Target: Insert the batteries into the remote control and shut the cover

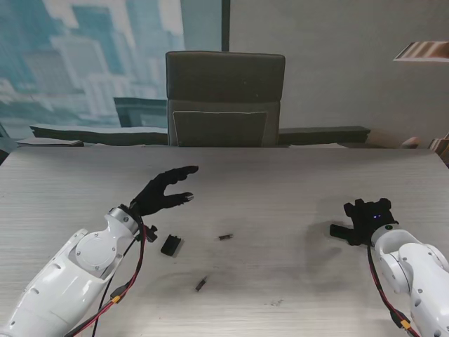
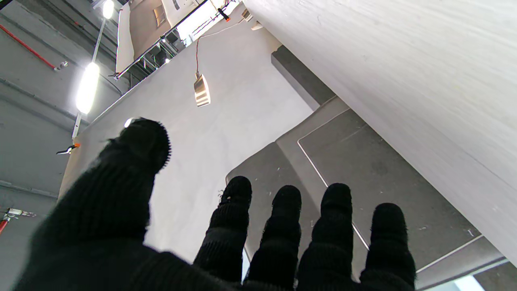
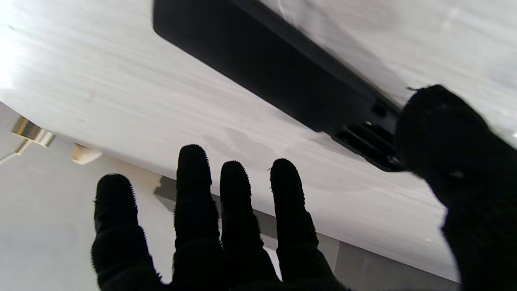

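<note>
The black remote control [image 3: 274, 68] lies on the table under my right hand [image 1: 363, 220], its uncovered battery bay [image 3: 365, 139] beside the thumb [image 3: 452, 137]. That hand's four fingers [image 3: 234, 210] stretch out apart and hold nothing; whether the thumb touches the remote I cannot tell. In the stand view the remote is mostly hidden by the hand. My left hand [image 1: 165, 191] hovers open over the table's left part, fingers [image 2: 282, 230] spread. The black battery cover [image 1: 170, 244] lies just nearer to me than it. Two small batteries lie loose: one [image 1: 224, 236] mid-table, one [image 1: 200, 283] nearer to me.
A grey office chair [image 1: 224, 98] stands against the table's far edge [image 1: 224, 148]. Red and black cables [image 1: 133, 270] run along my left forearm, and another cable [image 1: 382, 298] along the right.
</note>
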